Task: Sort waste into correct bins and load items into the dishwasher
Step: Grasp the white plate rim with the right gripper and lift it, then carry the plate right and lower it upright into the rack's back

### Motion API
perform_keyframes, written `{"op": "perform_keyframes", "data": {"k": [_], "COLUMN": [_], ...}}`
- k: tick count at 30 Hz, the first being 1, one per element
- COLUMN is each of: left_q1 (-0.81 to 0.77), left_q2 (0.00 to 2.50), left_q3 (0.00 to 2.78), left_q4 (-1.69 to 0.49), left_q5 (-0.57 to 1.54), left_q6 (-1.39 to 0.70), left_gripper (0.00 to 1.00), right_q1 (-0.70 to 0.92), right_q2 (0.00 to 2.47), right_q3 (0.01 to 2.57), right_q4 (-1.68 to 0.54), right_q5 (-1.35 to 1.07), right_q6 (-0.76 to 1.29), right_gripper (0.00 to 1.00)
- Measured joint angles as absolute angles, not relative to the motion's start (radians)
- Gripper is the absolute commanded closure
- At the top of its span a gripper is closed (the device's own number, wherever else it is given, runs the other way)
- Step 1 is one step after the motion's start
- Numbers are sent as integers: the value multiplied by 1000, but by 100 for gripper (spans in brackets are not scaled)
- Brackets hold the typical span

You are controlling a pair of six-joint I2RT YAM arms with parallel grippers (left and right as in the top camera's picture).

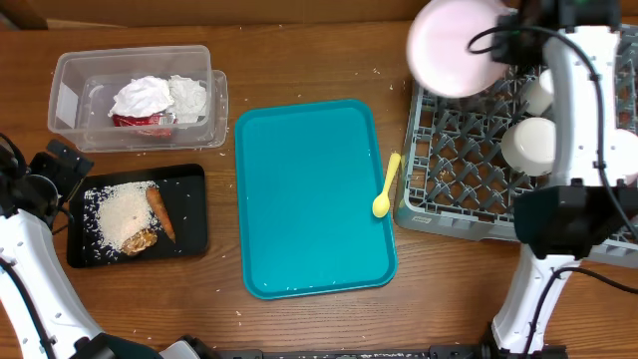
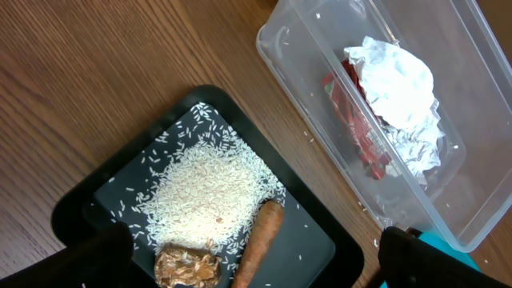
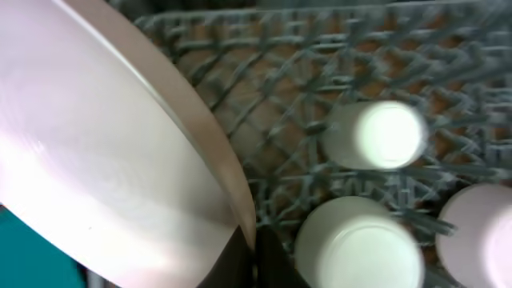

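The right gripper (image 1: 505, 47) was clamped on the rim of the pale pink plate (image 1: 454, 45), holding it in the air over the far left corner of the grey dish rack (image 1: 449, 150). The edge grip probably served to let the plate be tipped and slid down between the upright pegs. In the wrist view the plate (image 3: 104, 160) filled the left side, with the fingers pinched at its lower edge. Beyond it in the rack sat a white bowl (image 3: 360, 244) and a pale cup (image 3: 376, 134), so the open grid on the left looked the likeliest slot. The small yellow spoon (image 1: 386, 187) lay across the right edge of the teal tray (image 1: 299, 199), just beside the rack and not yet loaded. Across the table the sorting appeared done. Crumpled napkins (image 1: 159, 97) and a red-and-white wrapper (image 1: 145, 120) rested in the clear tub (image 1: 70, 70). Rice (image 1: 125, 214), a carrot piece (image 1: 161, 214) and a brown chunk (image 1: 140, 241) lay on the black tray (image 1: 194, 224). The left gripper (image 1: 50, 172) hung over that tray with its jaws spread wide and nothing between them, seemingly parked clear of the work.
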State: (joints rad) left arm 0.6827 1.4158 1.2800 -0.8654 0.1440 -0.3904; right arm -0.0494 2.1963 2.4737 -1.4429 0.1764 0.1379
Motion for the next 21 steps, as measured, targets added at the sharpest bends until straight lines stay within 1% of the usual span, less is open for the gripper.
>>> {"op": "perform_keyframes", "data": {"k": [5,12,21], "left_q1": [683,683,683], "left_q2": [1416,1416,1416], "left_q3": [1280,1280,1280], "left_q4": [-865,-865,-865], "left_q5": [144,144,144], "left_q6": [-391,-391,-390], "left_gripper": [0,0,0], "right_q1": [-50,-13,-9], "right_q2": [2196,2196,2197], "right_q3": [2464,2414,2373], "right_q4": [-1372,-1343,-1340], "right_q5": [297,498,597], "right_q6": [227,377,499], "right_gripper": [96,96,96]}}
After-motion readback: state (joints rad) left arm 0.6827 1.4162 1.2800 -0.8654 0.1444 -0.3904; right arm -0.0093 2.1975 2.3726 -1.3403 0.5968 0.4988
